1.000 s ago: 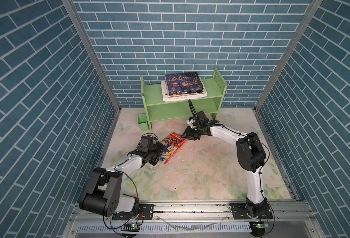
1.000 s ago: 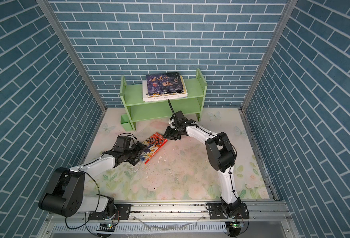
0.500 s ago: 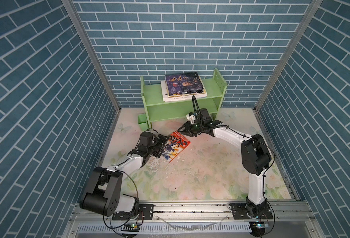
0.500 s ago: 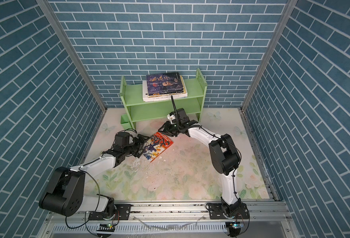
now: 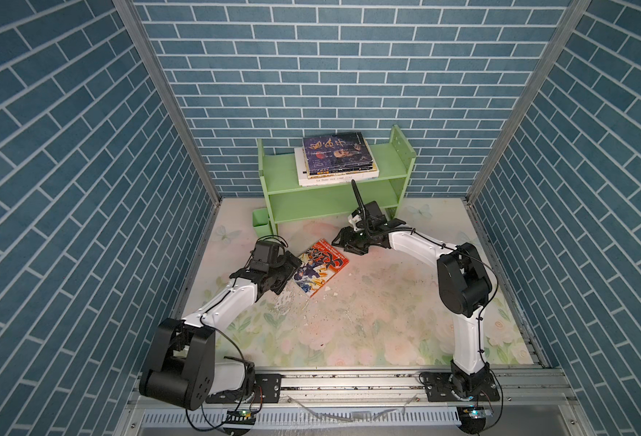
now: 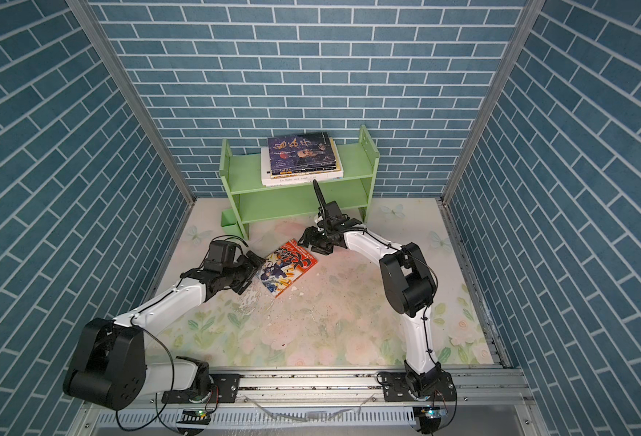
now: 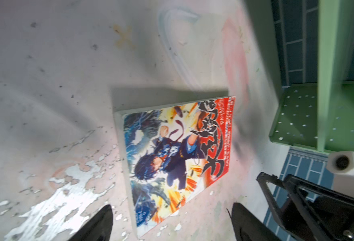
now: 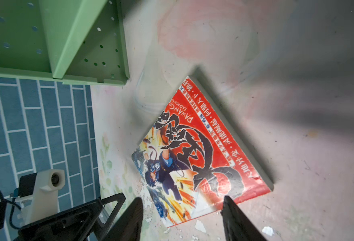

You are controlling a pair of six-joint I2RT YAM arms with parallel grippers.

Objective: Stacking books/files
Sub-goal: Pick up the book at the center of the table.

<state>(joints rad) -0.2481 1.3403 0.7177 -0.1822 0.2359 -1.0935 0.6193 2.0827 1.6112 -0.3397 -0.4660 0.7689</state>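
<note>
The red comic book lies flat before the green shelf, flanked by the left gripper and right gripper, both spread and empty, apparently to stage an edge pickup.

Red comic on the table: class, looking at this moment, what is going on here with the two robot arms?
Two robot arms are stacking books. A stack of books already sits on top of the green shelf. One red comic lies flat on the flowered table, held by neither arm. The left claw is open at one side of it. The right claw is open by its corner nearest the shelf.
</note>
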